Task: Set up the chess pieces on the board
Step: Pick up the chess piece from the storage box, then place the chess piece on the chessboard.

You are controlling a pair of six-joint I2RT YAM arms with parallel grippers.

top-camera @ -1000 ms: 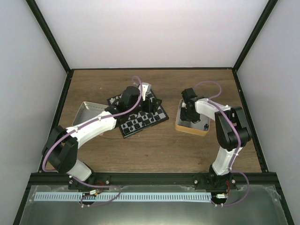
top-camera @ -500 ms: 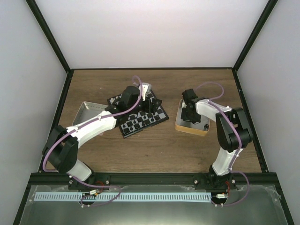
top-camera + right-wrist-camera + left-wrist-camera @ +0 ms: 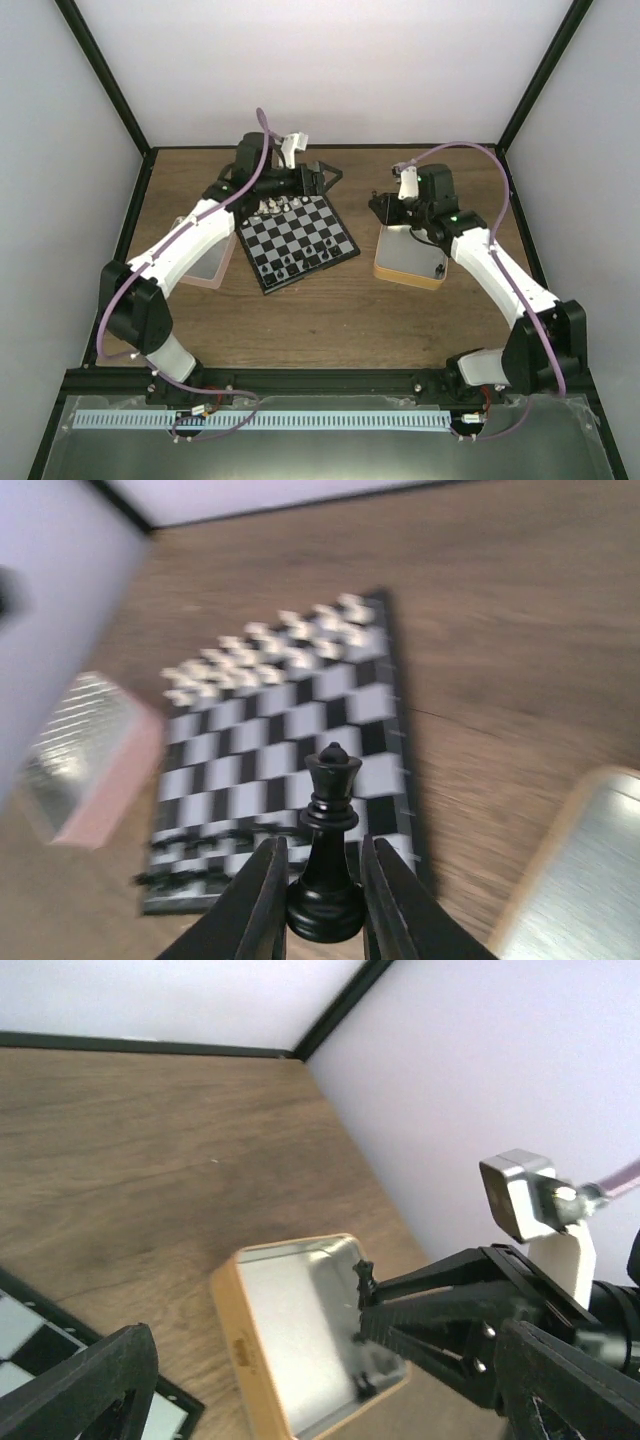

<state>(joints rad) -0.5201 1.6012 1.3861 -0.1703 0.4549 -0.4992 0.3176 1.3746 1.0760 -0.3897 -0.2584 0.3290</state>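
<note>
This looks like a robotics lab cell. Plain white panels (image 3: 320, 70) in a black frame (image 3: 104, 75) (thin posts) enclose a wooden bench (image 3: 340, 320). The left arm (image 3: 190, 245) and right arm (image 3: 500, 265) are bolted at its near edge.

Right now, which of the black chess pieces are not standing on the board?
The tall crowned piece, pinched at its base between the right arm's fingers and held off the board. Most other black pieces stand along the board's near edge, but at least one is still in the orange-rimmed tray.
</note>
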